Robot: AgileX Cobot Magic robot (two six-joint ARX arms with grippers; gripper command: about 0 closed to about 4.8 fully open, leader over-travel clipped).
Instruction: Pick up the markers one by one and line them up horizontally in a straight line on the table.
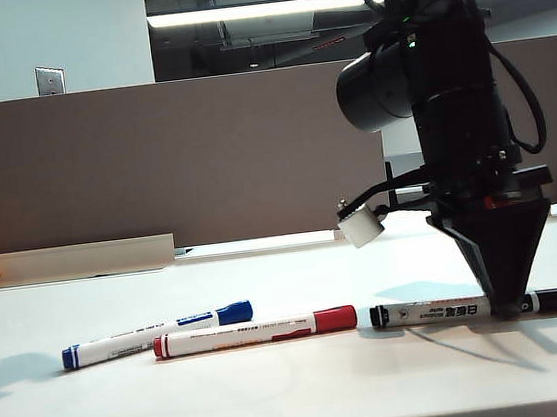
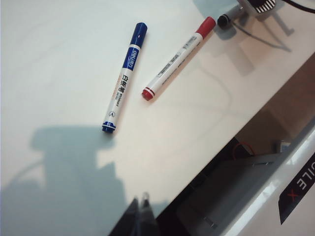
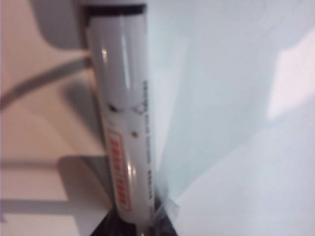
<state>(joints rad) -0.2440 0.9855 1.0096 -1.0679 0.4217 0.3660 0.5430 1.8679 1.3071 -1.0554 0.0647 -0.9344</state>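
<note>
Showing, in the exterior view, the right arm standing near-vertical at 3 o'clock on the table (image 1: 300, 397), its right gripper (image 1: 513, 308) pointing straight down with fingertips pinching the black marker (image 1: 441, 311) near its cap end, the marker lying flat; the red marker (image 1: 257, 332) lies at its 9 o'clock, nearly end to end, and the blue marker (image 1: 157, 334), slightly tilted, lies beyond that. The left wrist view shows the left gripper (image 2: 140, 204) held above the table's edge, fingers pressed together, the blue marker (image 2: 124, 78) and red marker (image 2: 178, 59) lying well apart from it. The right wrist view, blurred, shows the black marker's white barrel (image 3: 125, 132) running lengthwise, its near end between the right gripper (image 3: 142, 221) fingertips.
</note>
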